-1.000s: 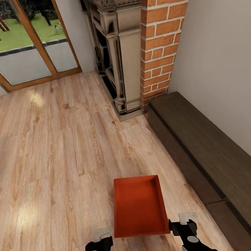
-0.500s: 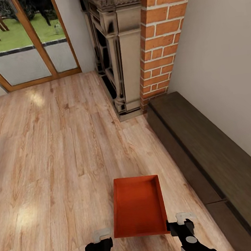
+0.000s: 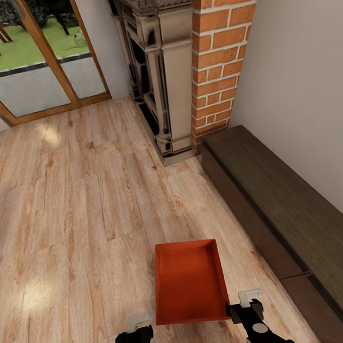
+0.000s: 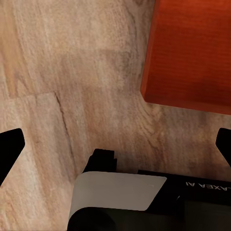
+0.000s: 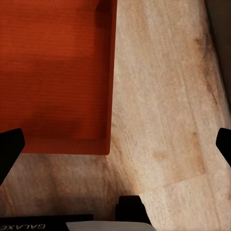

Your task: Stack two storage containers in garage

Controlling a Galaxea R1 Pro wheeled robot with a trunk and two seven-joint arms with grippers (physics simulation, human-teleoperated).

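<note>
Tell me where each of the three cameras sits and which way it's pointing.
Head view: up on the robot's head, facing forward and down at the wood floor, fireplace and bin; both grippers, left and right, show.
Left wrist view: on the left arm, facing down at floor and a bin corner; dark jaw tips show.
Right wrist view: on the right arm, facing down at the bin; jaw tips show.
Shared: all three see the bin.

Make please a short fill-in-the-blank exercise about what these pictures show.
1. The orange-red storage container lies on the ____ floor.
2. The left hand and the right hand flank the container's ____ end.
3. Beyond the container stands a fireplace beside a ____ column.

Missing words: wooden; near; brick
</note>
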